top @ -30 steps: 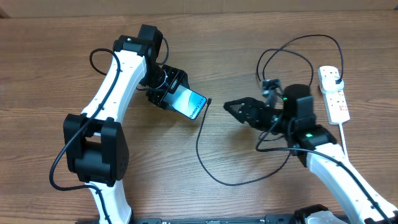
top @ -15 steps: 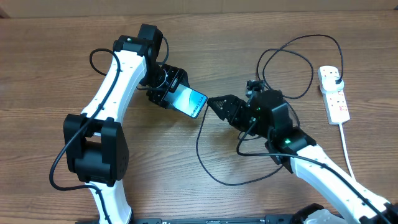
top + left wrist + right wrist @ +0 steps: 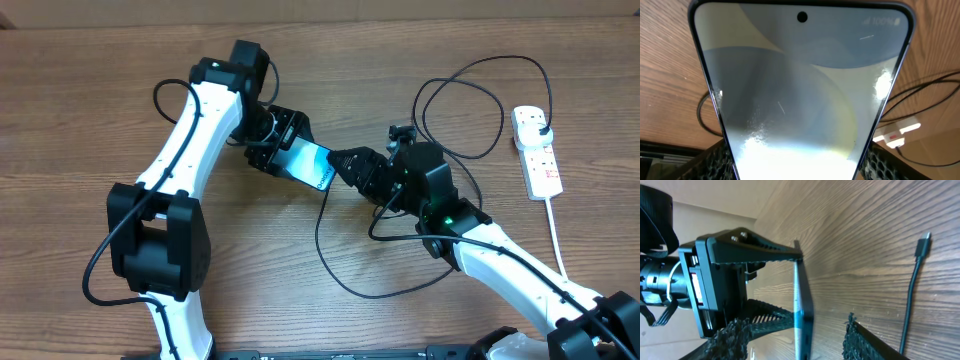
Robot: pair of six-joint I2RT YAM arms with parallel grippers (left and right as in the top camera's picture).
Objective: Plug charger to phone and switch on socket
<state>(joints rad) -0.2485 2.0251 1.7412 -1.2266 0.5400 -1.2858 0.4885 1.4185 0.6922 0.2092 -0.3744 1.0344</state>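
The phone [image 3: 310, 165], with a light blue screen, is held above the table by my left gripper [image 3: 283, 150], which is shut on its far end. It fills the left wrist view [image 3: 800, 90]. My right gripper [image 3: 343, 166] is open, with a finger on each side of the phone's free end. The right wrist view shows the phone edge-on [image 3: 801, 305] between those fingers [image 3: 797, 342]. The charger, a thin black cable [image 3: 325, 250], loops across the table. Its connector tip [image 3: 924, 245] lies loose on the wood. The white socket strip [image 3: 537, 152] lies at the far right with a white plug in it.
The socket's thick white cord [image 3: 556, 235] runs toward the front right. More charger cable loops [image 3: 470, 85] lie behind the right arm. The socket also shows small in the left wrist view [image 3: 896, 134]. The tabletop is brown wood.
My right arm has swung left from mid-table to the phone, and its open fingers now straddle the phone's end. My left arm has shifted slightly right with the phone.
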